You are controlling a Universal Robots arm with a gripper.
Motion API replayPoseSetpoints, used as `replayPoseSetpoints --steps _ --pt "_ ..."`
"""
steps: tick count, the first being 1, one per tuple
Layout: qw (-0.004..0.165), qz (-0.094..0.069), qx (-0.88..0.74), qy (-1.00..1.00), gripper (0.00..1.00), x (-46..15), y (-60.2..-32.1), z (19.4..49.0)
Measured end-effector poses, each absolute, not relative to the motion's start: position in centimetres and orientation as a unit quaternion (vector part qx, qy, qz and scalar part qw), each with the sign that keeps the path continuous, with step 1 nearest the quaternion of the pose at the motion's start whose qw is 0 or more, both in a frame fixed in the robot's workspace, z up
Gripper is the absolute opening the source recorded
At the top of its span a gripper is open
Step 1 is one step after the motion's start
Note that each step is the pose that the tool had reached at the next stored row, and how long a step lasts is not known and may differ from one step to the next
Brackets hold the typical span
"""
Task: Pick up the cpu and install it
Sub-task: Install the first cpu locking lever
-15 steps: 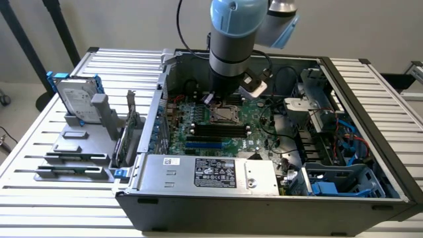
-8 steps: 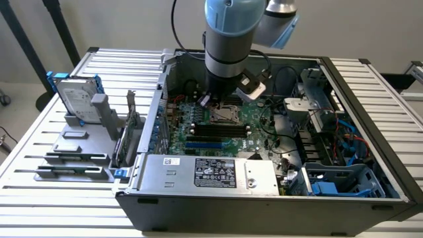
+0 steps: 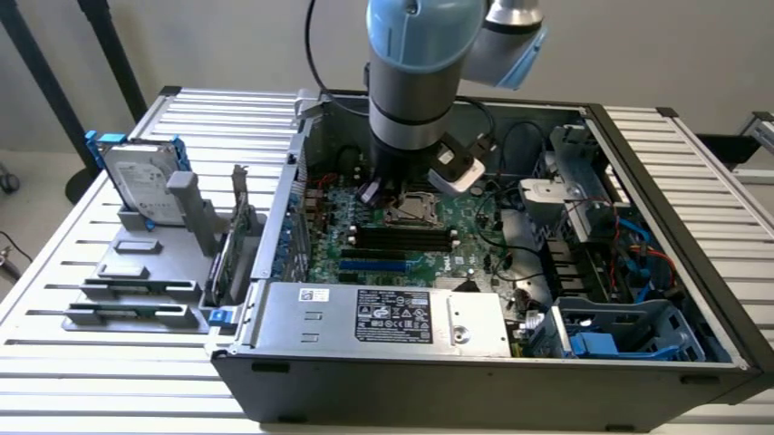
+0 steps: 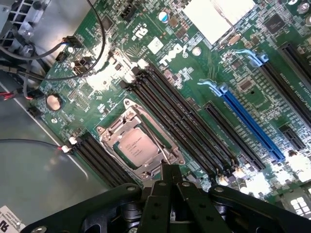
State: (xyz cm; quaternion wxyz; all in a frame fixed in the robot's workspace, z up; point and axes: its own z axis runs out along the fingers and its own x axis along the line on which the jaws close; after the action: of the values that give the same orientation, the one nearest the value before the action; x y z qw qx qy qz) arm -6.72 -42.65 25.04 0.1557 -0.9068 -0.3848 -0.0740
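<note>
The cpu (image 4: 137,147), a small flat square chip with a dull silver top, sits in the metal socket frame (image 4: 141,145) on the green motherboard (image 4: 204,82) inside the open dark grey computer case (image 3: 484,362). The black gripper (image 4: 169,171) hovers just beside the socket, jaws together and holding nothing. The case rests on a white slatted metal table (image 3: 72,272) before a plain pale wall (image 3: 242,45).

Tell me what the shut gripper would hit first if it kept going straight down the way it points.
Most likely the edge of the silver metal socket frame holding the small square silver-topped cpu on the green motherboard. The gripper sits just off the frame's rim, so depth leaves it uncertain.
</note>
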Motion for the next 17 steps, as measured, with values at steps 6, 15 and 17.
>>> replayPoseSetpoints --steps 6,15,17 --pt "0.156 -0.074 -0.907 -0.385 0.11 -7.2 -42.7 24.6" --pt "0.156 -0.074 -0.907 -0.385 0.11 -7.7 -42.6 23.0" --pt "0.156 -0.074 -0.907 -0.385 0.11 -8.0 -42.6 22.8"
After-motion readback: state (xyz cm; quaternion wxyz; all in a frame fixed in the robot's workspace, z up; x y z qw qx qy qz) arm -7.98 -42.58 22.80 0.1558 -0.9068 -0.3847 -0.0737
